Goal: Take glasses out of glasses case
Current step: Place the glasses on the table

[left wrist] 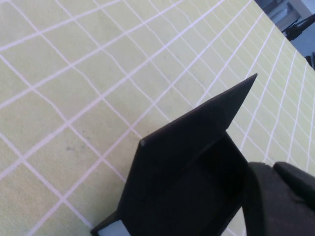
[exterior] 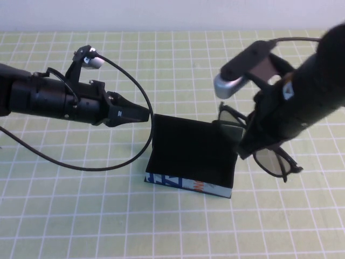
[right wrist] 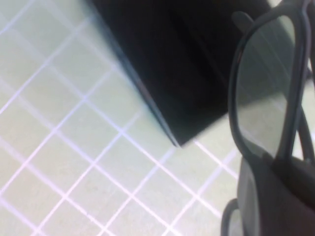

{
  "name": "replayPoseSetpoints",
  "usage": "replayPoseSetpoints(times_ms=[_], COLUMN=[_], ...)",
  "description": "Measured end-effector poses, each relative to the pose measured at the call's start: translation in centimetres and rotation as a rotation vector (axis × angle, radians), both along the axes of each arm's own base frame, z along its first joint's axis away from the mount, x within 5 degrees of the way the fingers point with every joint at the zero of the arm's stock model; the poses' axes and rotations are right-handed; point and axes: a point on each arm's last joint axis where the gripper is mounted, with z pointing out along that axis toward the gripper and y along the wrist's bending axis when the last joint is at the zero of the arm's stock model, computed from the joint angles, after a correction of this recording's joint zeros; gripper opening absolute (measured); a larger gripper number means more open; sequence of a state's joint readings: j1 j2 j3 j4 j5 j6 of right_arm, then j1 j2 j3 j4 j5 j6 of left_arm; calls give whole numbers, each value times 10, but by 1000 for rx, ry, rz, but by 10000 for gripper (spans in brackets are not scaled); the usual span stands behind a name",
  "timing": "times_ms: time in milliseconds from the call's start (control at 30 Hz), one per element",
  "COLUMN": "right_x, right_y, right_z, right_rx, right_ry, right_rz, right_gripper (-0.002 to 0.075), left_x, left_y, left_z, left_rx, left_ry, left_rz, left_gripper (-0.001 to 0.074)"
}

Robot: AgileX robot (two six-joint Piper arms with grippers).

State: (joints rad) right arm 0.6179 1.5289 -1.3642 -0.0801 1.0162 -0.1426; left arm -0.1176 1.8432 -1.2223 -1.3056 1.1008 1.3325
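The glasses case (exterior: 191,154) lies open mid-table, black inside, with its light blue printed side (exterior: 183,183) facing me. My left gripper (exterior: 144,114) is shut, its tip in the air just left of the raised black lid (left wrist: 197,128); its fingers (left wrist: 275,196) sit beside the lid in the left wrist view. My right gripper (exterior: 252,144) is shut on the black glasses (exterior: 272,162) and holds them above the case's right end, one lens hanging past the case. In the right wrist view the glasses (right wrist: 266,88) run from the gripper (right wrist: 280,167) over the case's corner (right wrist: 177,98).
The table is a yellow-green mat with a white grid (exterior: 81,216). The left arm's black cable (exterior: 108,164) loops over the mat left of the case. The right arm's camera (exterior: 242,67) juts out above the case's far right corner.
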Motion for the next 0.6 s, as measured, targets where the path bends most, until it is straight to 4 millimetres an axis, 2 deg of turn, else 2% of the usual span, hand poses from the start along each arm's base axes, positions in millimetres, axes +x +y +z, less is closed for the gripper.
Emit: replayPoseSetpoints(times_ms=[100, 267, 433, 600], right_x=[-7, -1, 16, 36], right_y=[-28, -65, -75, -73], right_z=[-11, -45, -74, -103], right_rx=[59, 136, 195, 191], right_ry=[10, 80, 130, 157], right_rz=[-175, -409, -520, -555], right_gripper=[15, 15, 15, 15], left_x=[-1, -4, -14, -33], left_y=[0, 2, 5, 11], left_z=[4, 16, 34, 51], left_rx=[-2, 6, 47, 96], left_ry=[2, -19, -49, -97], left_rz=[8, 28, 39, 82], left_gripper=[-4, -4, -4, -4])
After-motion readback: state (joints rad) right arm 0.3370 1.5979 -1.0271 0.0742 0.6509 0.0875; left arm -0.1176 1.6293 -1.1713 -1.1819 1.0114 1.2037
